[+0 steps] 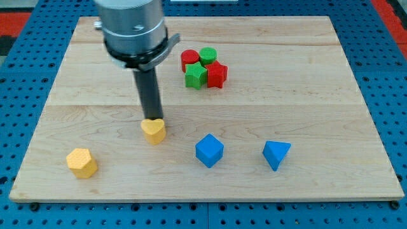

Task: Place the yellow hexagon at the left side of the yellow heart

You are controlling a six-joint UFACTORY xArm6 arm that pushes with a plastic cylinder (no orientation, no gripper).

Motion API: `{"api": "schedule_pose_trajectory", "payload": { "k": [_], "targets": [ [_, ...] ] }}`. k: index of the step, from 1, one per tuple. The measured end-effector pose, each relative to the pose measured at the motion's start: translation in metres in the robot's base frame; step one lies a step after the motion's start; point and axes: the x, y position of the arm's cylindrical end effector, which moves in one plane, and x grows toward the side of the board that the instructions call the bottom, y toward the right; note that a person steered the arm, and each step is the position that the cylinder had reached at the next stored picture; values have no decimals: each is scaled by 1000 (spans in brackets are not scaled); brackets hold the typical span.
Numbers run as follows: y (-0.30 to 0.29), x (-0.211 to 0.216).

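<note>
The table (305, 95) is seen to be pale wood with a visible grain and a smooth, matt finish. The rod (149, 92) is matt black below a brushed metal housing (130, 25). The yellow hexagon (82, 163) and yellow heart (153, 131) look matt, painted.

Colour rundown: the table (267, 89) is pale blond wood with faint grain lines running across it, and it sits on a bright blue pegboard (25, 38) dotted with dark holes. The rod is near-black with my tip (151, 119) just as dark, under a shiny silver-grey housing (132, 25). Yellow hexagon (82, 163) and yellow heart (153, 131) are both a warm mustardy yellow. Blue cube (209, 150) and blue triangle (276, 154) match, a vivid mid-blue. Up top: red cylinder (189, 59), green cylinder (208, 54), a green block (196, 76) and a red block (217, 74).
</note>
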Motion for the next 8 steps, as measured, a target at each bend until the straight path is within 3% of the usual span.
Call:
{"api": "schedule_pose_trajectory", "payload": {
  "k": [1,4,6,8],
  "targets": [
    [-4,32],
    [-14,5],
    [-68,48],
    [-79,108]
  ]
}}
